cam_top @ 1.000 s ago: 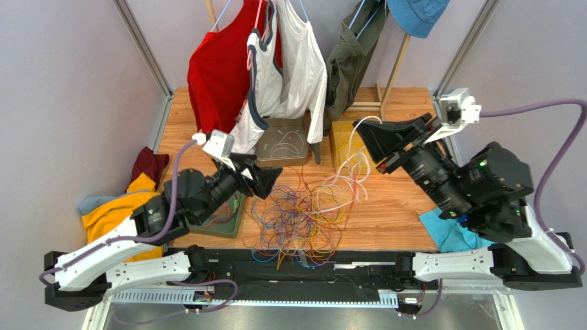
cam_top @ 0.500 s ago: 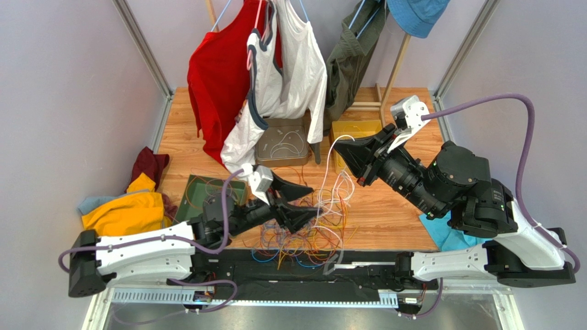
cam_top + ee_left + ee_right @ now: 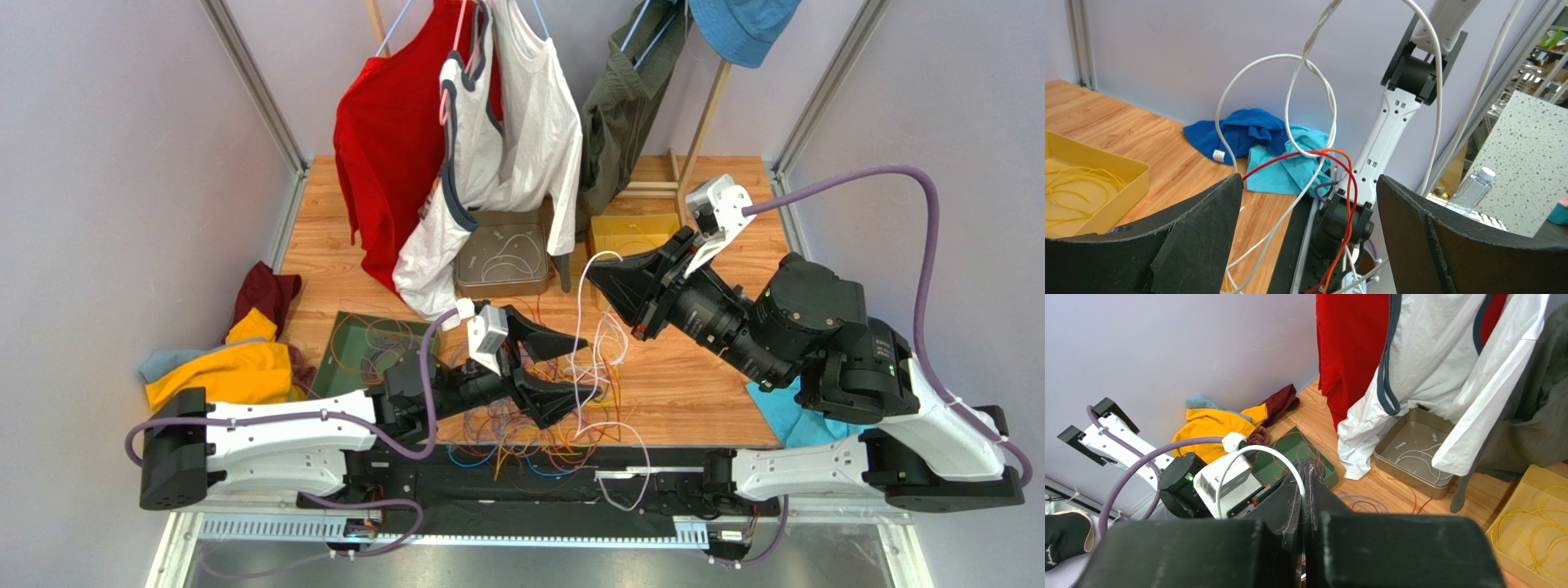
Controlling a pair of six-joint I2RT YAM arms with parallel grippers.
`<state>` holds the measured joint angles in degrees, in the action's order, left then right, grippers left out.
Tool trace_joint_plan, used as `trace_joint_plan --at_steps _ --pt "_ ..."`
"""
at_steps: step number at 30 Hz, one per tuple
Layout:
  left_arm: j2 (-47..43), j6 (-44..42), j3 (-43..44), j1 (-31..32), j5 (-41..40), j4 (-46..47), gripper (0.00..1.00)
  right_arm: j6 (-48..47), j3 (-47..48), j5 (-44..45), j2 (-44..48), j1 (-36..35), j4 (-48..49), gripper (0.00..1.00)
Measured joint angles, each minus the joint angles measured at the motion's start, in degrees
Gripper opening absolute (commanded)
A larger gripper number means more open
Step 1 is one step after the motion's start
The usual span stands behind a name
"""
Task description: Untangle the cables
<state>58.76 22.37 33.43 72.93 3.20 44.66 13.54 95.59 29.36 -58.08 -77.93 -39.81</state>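
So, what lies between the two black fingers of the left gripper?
In the left wrist view, a looped thin white cable hangs between the left gripper's open fingers, with red and orange wires crossing it.

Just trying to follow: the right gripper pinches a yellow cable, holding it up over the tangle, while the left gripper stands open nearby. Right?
Not quite. The cable in the right gripper is white, not yellow; the right wrist view shows its loop leaving the shut jaws. The rest holds: it is held over the tangle, and the left gripper stands open nearby.
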Motion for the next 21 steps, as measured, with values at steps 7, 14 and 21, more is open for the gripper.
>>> trace_joint_plan --at_steps 7,14,21 --pt "4.4 -0.2 1.2 0.1 0.9 3.2 0.74 1.7 -0.1 -2.7 0.0 0.0 0.0 0.0" --pt "11.8 0.7 3.5 0.1 2.1 5.4 0.0 3.2 -0.3 -5.3 0.0 0.0 0.2 0.0" --pt "14.7 2.4 4.4 0.1 -4.0 2.1 0.0 3.8 -2.0 -6.1 1.4 -0.3 -0.1 0.0"
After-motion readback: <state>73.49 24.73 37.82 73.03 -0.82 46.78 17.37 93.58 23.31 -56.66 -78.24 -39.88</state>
